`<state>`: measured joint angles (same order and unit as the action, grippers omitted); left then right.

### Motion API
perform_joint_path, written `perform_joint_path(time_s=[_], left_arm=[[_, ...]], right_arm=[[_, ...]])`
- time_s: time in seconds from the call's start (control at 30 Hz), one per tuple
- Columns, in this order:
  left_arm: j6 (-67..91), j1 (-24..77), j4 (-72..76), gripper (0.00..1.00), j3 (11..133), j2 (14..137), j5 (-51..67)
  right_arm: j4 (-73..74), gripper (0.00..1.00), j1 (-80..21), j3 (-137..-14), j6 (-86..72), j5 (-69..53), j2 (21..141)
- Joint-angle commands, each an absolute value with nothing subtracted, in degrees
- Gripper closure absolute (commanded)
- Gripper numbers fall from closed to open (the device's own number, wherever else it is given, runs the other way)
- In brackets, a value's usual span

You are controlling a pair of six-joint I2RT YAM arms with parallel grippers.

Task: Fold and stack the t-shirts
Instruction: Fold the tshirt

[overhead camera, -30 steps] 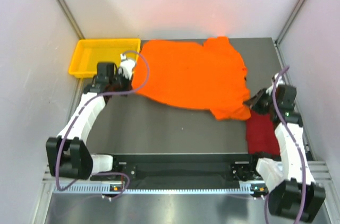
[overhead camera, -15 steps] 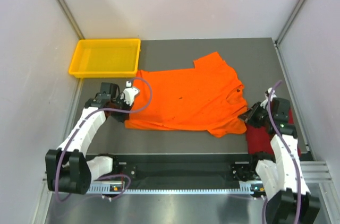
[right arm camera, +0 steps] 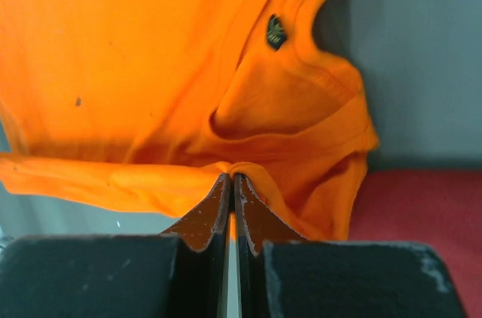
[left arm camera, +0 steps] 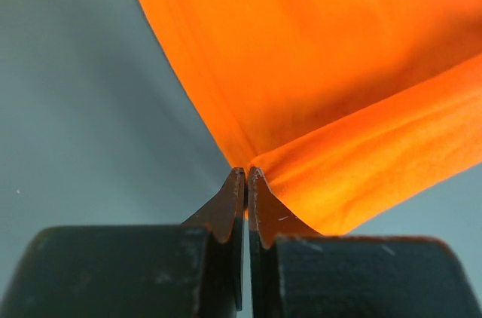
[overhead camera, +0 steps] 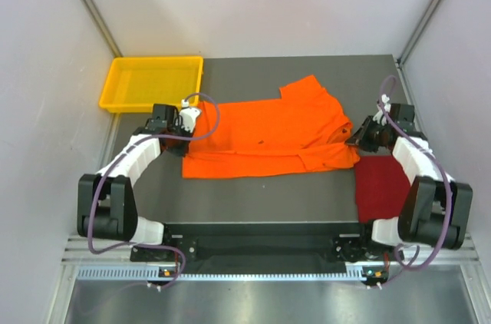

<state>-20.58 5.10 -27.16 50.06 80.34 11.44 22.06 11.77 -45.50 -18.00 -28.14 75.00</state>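
Pinching the orange t-shirt [overhead camera: 261, 138] are left pincer [left arm camera: 246, 176] and right pincer [right arm camera: 230, 180] — only overhead shows the yellow tray [overhead camera: 153, 82].

The top view is bright and even, with soft light from above and only faint shadows. The metal rail [overhead camera: 253, 273] at the near edge gives a white glare. In the left wrist view the orange t-shirt [left arm camera: 316, 69] looks soft, its far part blurred.
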Motion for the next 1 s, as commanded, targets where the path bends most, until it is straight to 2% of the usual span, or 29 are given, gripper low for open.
perform_joint_path(time_s=[0.0,0.47,0.5,0.53,0.57,0.63,0.7,0.87,0.9,0.97], left_arm=[[-18.6,4.8,-22.3,1.00,53.3,82.4,10.7],[-16.8,4.8,-17.7,1.00,53.9,87.1,6.7],[-16.9,4.8,-17.8,1.00,53.8,87.1,6.8],[-17.0,4.8,-17.9,1.00,53.9,87.4,7.0],[-17.6,4.8,-18.5,0.93,54.7,87.5,7.9],[-17.5,4.8,-20.8,0.61,56.0,88.0,7.6],[-17.6,4.8,-22.7,0.49,58.2,87.5,5.1],[-24.2,5.0,-22.8,0.50,53.5,77.4,4.5],[-25.6,5.1,-23.9,0.55,52.4,74.2,8.1],[-31.3,6.1,-28.7,0.58,49.3,71.7,12.9]], right_arm=[[21.6,1.00,11.3,-50.4,-14.7,-28.4,80.1],[19.4,0.99,8.4,-58.5,-14.4,-25.4,92.3],[19.7,0.97,8.3,-59.2,-14.5,-24.8,93.1],[19.9,0.83,8.2,-60.5,-14.4,-24.6,94.5],[20.2,0.71,8.3,-61.3,-14.5,-24.3,95.0],[23.0,0.52,8.3,-64.1,-13.8,-22.6,95.4],[26.0,0.48,8.3,-65.1,-13.2,-17.4,93.9],[30.7,0.46,8.3,-61.4,-14.1,-2.7,82.7],[31.5,0.47,8.4,-60.2,-14.4,-1.1,79.3],[31.6,0.54,8.4,-56.1,-14.8,-0.9,75.0]])
